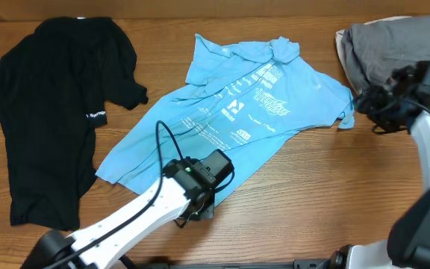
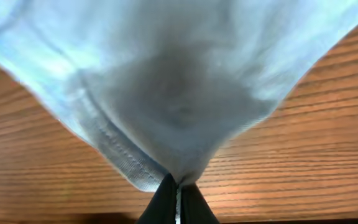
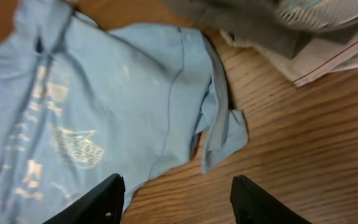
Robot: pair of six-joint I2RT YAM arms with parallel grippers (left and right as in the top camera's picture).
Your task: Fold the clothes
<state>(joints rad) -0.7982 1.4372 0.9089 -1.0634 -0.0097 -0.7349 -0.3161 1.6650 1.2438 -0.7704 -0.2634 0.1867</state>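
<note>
I can't read the white letters (image 1: 263, 97) on the blue T-shirt (image 1: 200, 127); too small. My left hand (image 1: 202, 203) hides the bit of shirt it pinches. The grey cloth (image 3: 241, 25) runs off the top of my right wrist view.

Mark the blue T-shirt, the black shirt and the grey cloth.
blue T-shirt (image 1: 237, 104), overhead view, printed chest.
black shirt (image 1: 43, 112), overhead view, middle of body.
grey cloth (image 1: 390, 45), overhead view, top fold.
</note>
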